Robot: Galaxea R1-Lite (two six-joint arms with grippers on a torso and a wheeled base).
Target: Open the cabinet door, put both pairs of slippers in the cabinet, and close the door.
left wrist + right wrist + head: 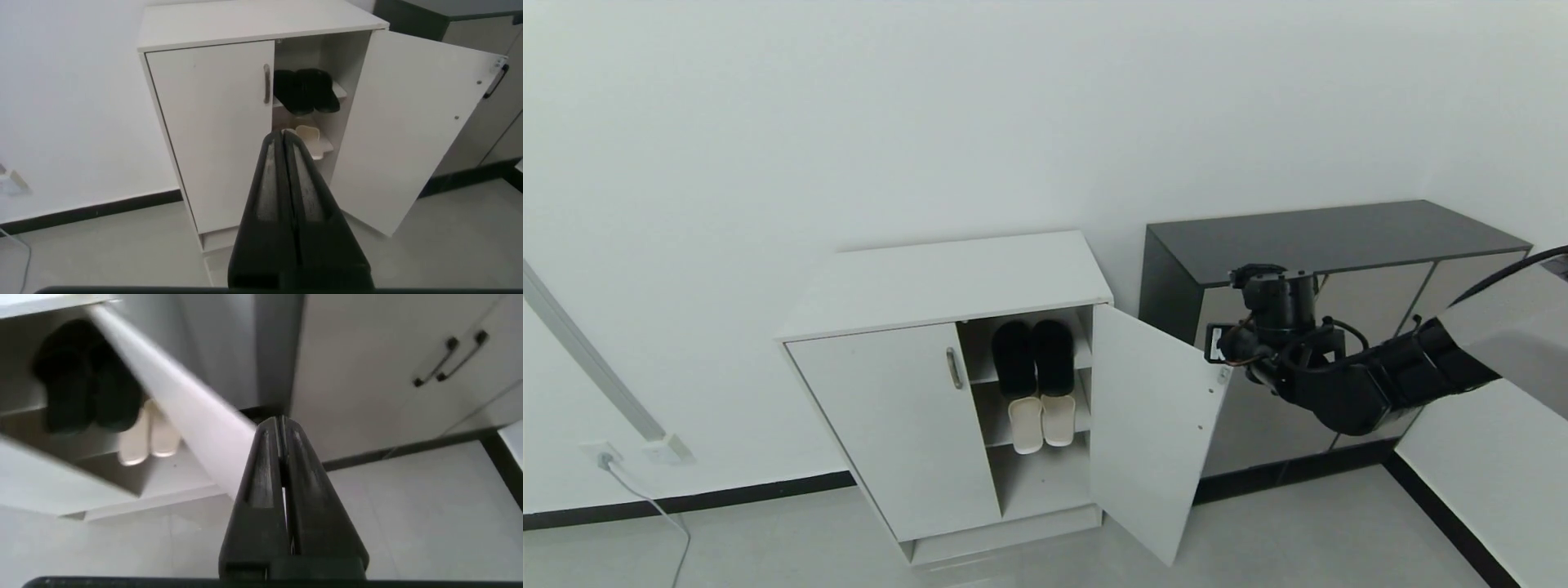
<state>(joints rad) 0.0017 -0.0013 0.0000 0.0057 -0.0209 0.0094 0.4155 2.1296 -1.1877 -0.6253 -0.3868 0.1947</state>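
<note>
The white cabinet (947,282) stands against the wall with its left door shut and its right door (1152,425) swung open. A black pair of slippers (1035,358) sits on the upper shelf and a cream pair (1042,420) on the shelf below. My right gripper (1227,349) is in the air short of the open door. In the right wrist view this gripper (283,429) is shut and empty, with the door (188,416) just beyond it. My left gripper (283,135) is shut, empty, and points at the cabinet from a distance.
A dark grey sideboard (1331,233) stands right of the cabinet, close behind the open door. A white surface (1486,474) lies at the near right. A wall socket with a cable (605,456) is at the far left. Bare floor lies before the cabinet.
</note>
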